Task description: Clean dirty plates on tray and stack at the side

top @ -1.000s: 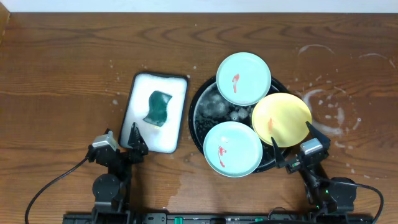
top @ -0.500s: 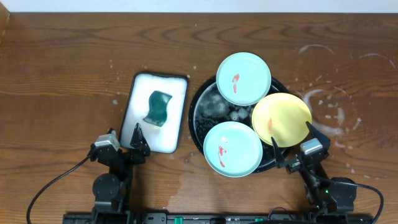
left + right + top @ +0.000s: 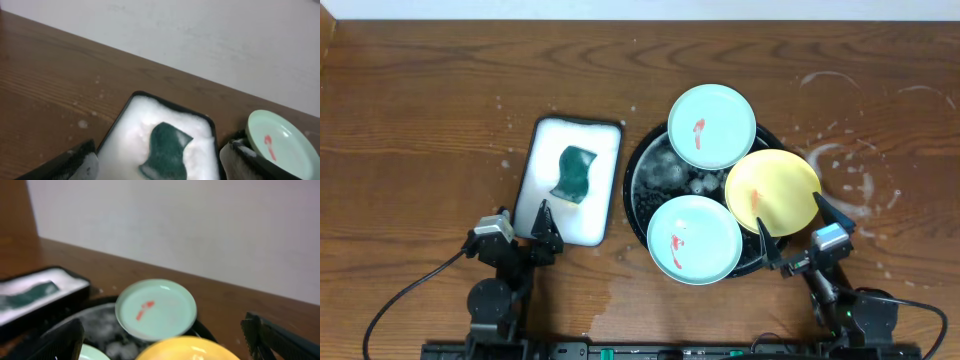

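Overhead, the tray [image 3: 642, 195] sits right of centre on the dark wood tabletop [image 3: 430, 110], its black floor wet and foamy where it shows between the plates. All three plates rest in or on it. One mint-green plate [image 3: 711, 125] lies at the tray's upper edge and reaches out past the rim, with a red smear near its middle. The yellow plate [image 3: 772, 193] lies over the right side of the tray, a small red mark toward its left edge. The second mint-green plate [image 3: 695, 239] lies over the lower edge of the tray and also carries a red smear. The plates' edges meet or come very close; which overlaps which is hard to tell. Whitish soapy streaks [image 3: 845, 170] mark the bare wood to the right of the tray, and no plate lies there. Left of the tray, a white rectangular tray [image 3: 548, 222] full of foam holds a green sponge [image 3: 574, 173]. The left gripper [image 3: 520, 215] sits at the lower left, at the near end of the white tray, its jaws spread wide and holding nothing. The right gripper [image 3: 790, 220] sits at the lower right, by the near edge of the yellow plate, likewise wide open and empty, touching no plate.
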You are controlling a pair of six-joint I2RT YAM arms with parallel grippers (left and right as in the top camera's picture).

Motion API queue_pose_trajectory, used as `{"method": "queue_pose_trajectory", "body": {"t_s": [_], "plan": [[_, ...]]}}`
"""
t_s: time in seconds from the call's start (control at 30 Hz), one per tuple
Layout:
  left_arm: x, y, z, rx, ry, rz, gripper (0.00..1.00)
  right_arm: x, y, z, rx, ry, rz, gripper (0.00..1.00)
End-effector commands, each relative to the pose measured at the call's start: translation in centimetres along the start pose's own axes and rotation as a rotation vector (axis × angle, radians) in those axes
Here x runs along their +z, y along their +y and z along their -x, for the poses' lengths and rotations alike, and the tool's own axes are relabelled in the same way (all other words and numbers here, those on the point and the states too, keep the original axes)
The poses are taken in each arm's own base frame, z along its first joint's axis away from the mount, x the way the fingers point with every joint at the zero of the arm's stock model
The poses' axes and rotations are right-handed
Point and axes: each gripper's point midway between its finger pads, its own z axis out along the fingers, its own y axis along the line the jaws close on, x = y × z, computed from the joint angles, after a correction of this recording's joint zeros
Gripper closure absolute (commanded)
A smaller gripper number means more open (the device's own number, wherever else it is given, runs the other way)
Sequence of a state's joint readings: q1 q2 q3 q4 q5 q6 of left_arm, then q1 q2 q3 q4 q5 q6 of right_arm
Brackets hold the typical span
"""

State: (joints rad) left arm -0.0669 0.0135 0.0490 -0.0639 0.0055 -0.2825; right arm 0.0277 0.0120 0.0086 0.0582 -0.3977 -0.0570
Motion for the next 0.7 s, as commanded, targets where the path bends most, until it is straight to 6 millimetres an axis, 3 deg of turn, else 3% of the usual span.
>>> {"method": "queue_pose_trajectory", "body": {"t_s": [0.0,0.13,0.3,0.43,0.67], "plan": [[-1.1,-1.8,4.6,0.012,-0.075,-0.037,0.18,-0.4,1.2,3.4,0.064,-0.068,0.068,0.01],[-1.5,-2.6,7.0,0.016,-0.026,-0.018,0.17,-0.6,1.2,5.8,0.094,-0.067,0.073,0.01],[-0.4,-3.2,8.2,0.025,0.122,0.027,0.17,0.2,1.2,8.4,0.123,-0.002,0.102,0.01],[0.7,-5.0,8.7,0.020,0.251,-0.013,0.17,1.8,1.2,10.4,0.169,0.092,0.143,0.01],[1.5,-5.8,9.9,0.016,0.349,-0.001,0.18,4.9,-0.1,11.0,0.296,0.362,0.144,0.01]]}}
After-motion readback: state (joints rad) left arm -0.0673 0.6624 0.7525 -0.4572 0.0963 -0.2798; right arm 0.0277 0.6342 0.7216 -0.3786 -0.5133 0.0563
